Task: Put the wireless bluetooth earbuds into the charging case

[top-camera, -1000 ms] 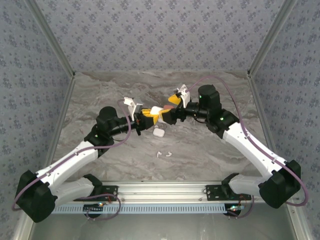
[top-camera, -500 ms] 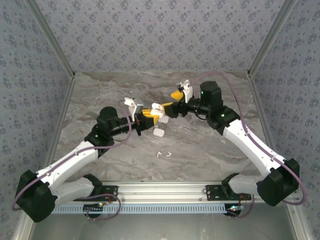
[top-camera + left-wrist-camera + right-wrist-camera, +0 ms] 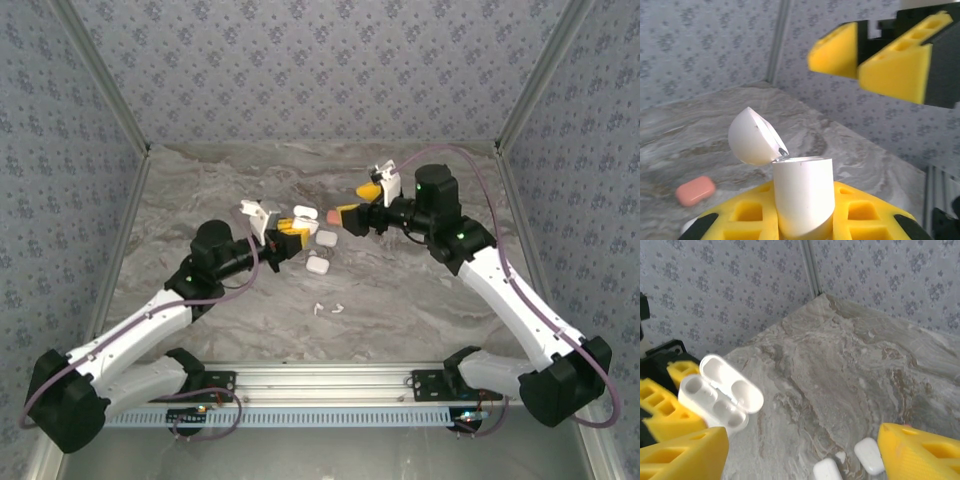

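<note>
My left gripper [image 3: 291, 228] is shut on a white charging case [image 3: 802, 192], held upright off the table between its yellow fingers [image 3: 747, 215]. The case's lid [image 3: 754, 136] is flipped open; in the right wrist view the open charging case [image 3: 715, 392] has both sockets bare. My right gripper [image 3: 358, 203] hovers just right of the case, open with nothing between its yellow fingers [image 3: 687, 455]. Two white earbuds [image 3: 320, 308] [image 3: 337, 306] lie on the table nearer the arm bases.
A pink case [image 3: 333, 215] and two closed white cases [image 3: 305, 212] [image 3: 326, 238] [image 3: 318, 265] lie on the marble table [image 3: 420, 300] under and around the grippers. Patterned walls close off the back and sides.
My right gripper has drawn back to the right, away from the held case, and its jaws have narrowed a little. The left gripper has shifted slightly, keeping hold of the case.
</note>
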You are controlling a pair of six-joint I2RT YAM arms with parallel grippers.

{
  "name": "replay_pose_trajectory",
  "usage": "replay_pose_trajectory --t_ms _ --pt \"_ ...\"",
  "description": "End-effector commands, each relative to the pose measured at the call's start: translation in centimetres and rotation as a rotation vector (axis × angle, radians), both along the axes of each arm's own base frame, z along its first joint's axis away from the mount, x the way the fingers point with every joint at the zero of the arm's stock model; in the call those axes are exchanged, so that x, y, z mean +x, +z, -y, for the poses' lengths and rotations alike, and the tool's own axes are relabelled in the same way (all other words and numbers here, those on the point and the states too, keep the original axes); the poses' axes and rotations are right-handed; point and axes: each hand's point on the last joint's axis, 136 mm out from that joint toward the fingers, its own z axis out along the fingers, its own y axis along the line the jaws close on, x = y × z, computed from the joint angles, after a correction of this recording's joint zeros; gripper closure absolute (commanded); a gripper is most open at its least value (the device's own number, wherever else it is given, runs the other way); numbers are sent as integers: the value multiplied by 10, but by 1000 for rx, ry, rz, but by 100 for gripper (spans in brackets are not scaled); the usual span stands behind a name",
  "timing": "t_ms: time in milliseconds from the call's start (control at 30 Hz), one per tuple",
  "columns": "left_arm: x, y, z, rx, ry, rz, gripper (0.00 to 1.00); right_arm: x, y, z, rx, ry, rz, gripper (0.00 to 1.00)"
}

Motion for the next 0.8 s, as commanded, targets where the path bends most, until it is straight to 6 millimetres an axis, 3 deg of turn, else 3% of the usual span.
replay_pose_trajectory --t_ms 0,133,300,533,767 --pt "11 1 -19 29 137 37 100 -12 -62 -1 -108 -16 -187 25" --pt "17 -4 -38 40 242 39 100 -33 -120 -18 -208 13 -311 32" --pt "18 -8 -58 47 340 44 100 -58 -175 -37 -328 66 -399 37" --pt "16 -9 -66 33 358 34 100 -83 -228 -66 -446 187 -481 41" --pt "14 -8 -68 32 358 30 100 -92 -271 -85 -548 241 -544 48"
